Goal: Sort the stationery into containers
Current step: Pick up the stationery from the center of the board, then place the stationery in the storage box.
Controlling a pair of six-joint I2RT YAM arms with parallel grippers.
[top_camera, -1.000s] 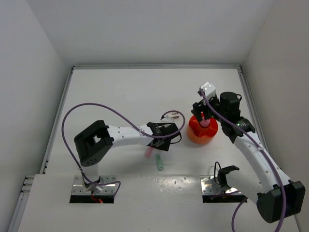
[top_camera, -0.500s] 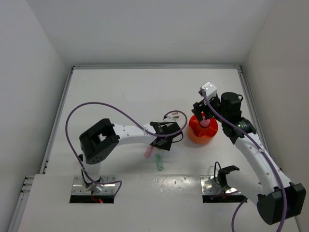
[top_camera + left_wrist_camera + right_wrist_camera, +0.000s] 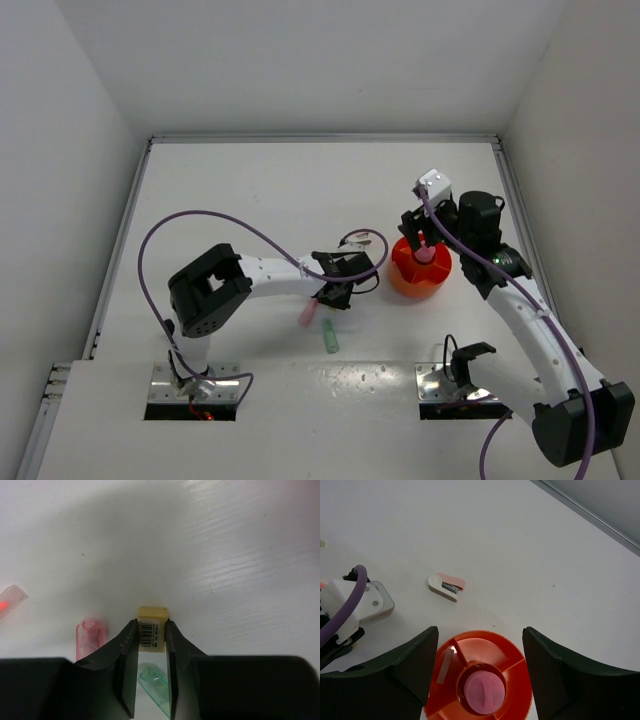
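In the left wrist view a small tan block [image 3: 152, 614] with a barcode label lies on the white table. My left gripper [image 3: 151, 624] is shut on it, one jaw against each side. A pink stubby marker [image 3: 90, 637] lies left of the jaws and a mint-green one [image 3: 156, 686] under them. From above, the left gripper [image 3: 338, 282] is low over the table, with the pink marker [image 3: 308, 314] and green marker [image 3: 330, 339] nearby. My right gripper [image 3: 480, 630] hangs open over the orange-red tub [image 3: 515, 652]. A pink-capped tube [image 3: 480, 690] stands in its hub and a grey stick [image 3: 446, 665] lies in one compartment.
A small white and pink stapler-like item [image 3: 447, 586] lies on the table between the two grippers, also seen from above [image 3: 360, 240]. Another pink piece [image 3: 10, 601] lies at the left edge of the left wrist view. White walls ring the table.
The left gripper's jaws have narrowed onto the tan block, and the left arm has shifted slightly. The right arm has barely moved over the tub.
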